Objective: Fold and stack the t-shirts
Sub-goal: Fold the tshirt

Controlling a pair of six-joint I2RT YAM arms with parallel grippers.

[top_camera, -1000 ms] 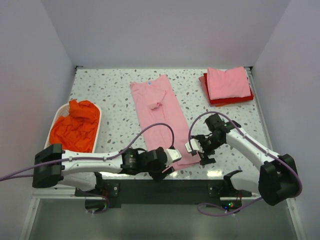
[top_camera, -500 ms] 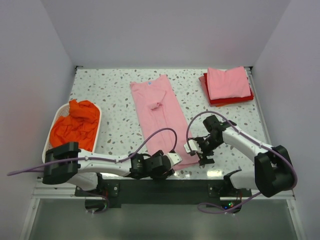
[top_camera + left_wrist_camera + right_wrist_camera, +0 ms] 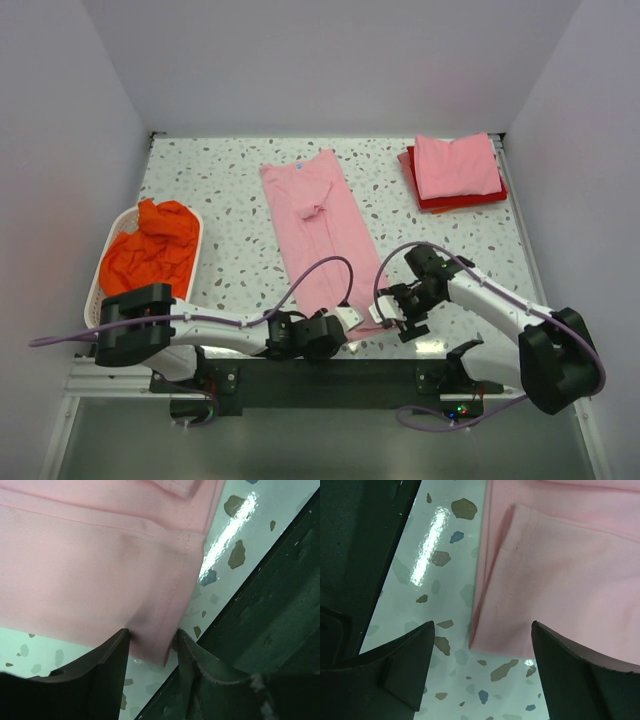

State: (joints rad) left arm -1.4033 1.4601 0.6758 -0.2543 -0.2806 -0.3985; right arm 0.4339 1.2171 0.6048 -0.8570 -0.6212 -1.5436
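Observation:
A light pink t-shirt [image 3: 320, 225] lies flat and lengthways in the middle of the table, hem towards me. My left gripper [image 3: 350, 318] is at its near hem. In the left wrist view the gripper [image 3: 152, 640] is narrowly open, its fingers astride the hem corner [image 3: 160, 630], which still lies flat. My right gripper [image 3: 392, 318] is wide open just above the other hem corner [image 3: 520, 610], empty [image 3: 482, 650]. A folded pink shirt [image 3: 455, 165] lies on a folded red one [image 3: 440, 200] at the back right. An orange shirt [image 3: 150, 250] is crumpled in the basket.
The white slotted laundry basket [image 3: 196, 262] stands at the left edge of the table. The dark front edge of the table [image 3: 270, 605] runs close beside both grippers. Purple cables [image 3: 330, 265] loop over the pink shirt's lower part.
The left gripper has moved down, onto the hem corner. The right gripper has moved down and towards me, to the other hem corner.

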